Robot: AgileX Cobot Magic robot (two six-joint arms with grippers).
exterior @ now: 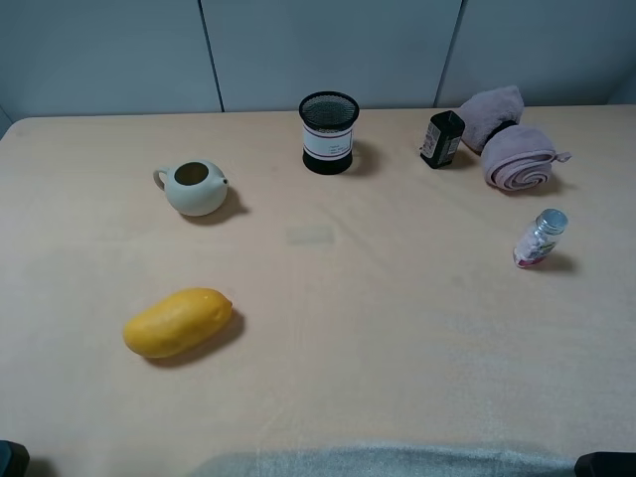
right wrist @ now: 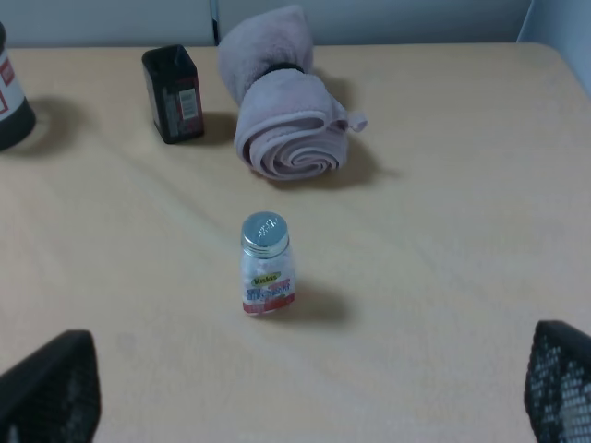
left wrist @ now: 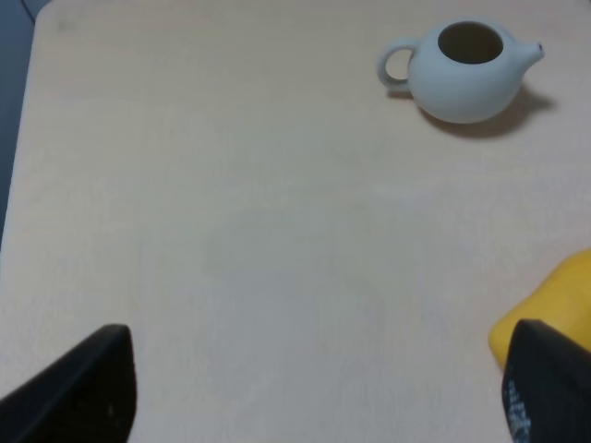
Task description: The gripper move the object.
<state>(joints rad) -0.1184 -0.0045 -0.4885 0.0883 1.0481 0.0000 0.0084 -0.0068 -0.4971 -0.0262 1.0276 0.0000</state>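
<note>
Nothing done yet, I judge: the pale mauve-pink rolled towel cinched by a black band (exterior: pixel 509 147) lies untouched far right; my right gripper (right wrist: pixel 305 392) hangs released, well short.

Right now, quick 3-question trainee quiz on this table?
1. True or false: the towel touches the black box.
2. Which is nearest the mango? A) teapot B) mesh cup C) bottle
3. Fill in: the bottle stands ____.

Key: 1 false, there is a gap in the right wrist view. 2 A. 3 upright.
</note>
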